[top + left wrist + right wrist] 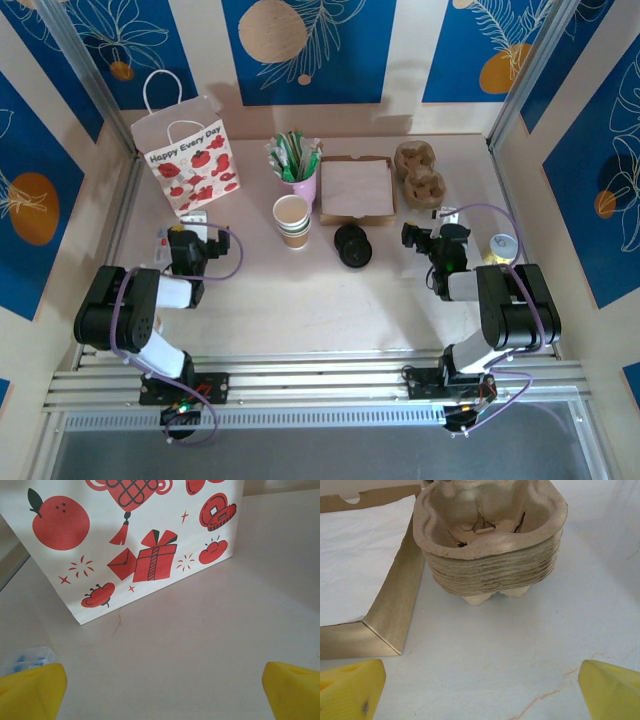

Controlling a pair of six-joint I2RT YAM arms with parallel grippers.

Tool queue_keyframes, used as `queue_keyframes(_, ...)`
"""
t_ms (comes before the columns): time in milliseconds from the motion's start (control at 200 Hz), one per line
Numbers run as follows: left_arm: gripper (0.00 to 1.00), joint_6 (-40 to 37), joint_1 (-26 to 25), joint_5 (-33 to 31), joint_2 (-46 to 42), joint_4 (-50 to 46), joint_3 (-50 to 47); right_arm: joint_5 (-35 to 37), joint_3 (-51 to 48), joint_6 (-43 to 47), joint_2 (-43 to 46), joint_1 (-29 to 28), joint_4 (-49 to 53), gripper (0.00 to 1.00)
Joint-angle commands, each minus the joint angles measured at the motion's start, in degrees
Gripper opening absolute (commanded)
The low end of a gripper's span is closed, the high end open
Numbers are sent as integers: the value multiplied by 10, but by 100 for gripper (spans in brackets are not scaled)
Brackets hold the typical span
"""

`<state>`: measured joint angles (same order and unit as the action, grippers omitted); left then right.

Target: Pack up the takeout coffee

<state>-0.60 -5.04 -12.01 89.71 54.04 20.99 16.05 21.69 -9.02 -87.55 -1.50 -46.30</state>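
The takeout coffee is not packed yet. A stack of tan lidless paper cups (292, 220) stands mid-table, with loose black lids (352, 245) to its right. The white gift bag with red prints (185, 160) stands at the back left, and its lower face (135, 540) rises just ahead of my left gripper (186, 226). That gripper (162, 695) is open over bare table. My right gripper (424, 238) is also open and holds nothing (482, 690). It faces a stack of pulp cup carriers (490, 540).
A flat cardboard box lined with white paper (355, 188) lies at the back centre, its corner (385, 625) near my right gripper. A pink cup of green sachets (297, 165) stands behind the tan cups. A yellow can (503, 245) is at the right. A blue-white packet (30, 657) lies by my left finger.
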Motion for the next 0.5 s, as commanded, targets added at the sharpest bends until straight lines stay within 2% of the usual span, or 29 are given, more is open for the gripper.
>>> queue_keyframes(0, 100, -11, -2, 8, 0, 17, -4, 1, 8, 10, 5, -4, -26, 99)
queue_keyframes(55, 100, -11, -2, 8, -1, 17, -4, 26, 15, 5, 19, -10, 3, 99)
queue_keyframes(220, 100, -10, -2, 8, -1, 17, -5, 63, -39, 47, 35, -50, -109, 99)
queue_keyframes(260, 100, -11, -2, 8, -1, 17, -4, 150, -6, 50, 66, -80, -31, 99)
queue_keyframes(285, 100, -11, -2, 9, -1, 17, -4, 176, 20, 51, 86, -87, 32, 99)
queue_keyframes(320, 100, -11, -2, 9, -1, 17, -4, 183, 54, 52, 108, -89, 98, 99)
queue_keyframes(410, 100, -11, -2, 8, 0, 18, -4, 215, 91, 27, 164, -107, 174, 99)
queue_keyframes(495, 100, -11, -2, 9, 0, 16, -3, 164, 126, -21, 233, -110, 279, 99)
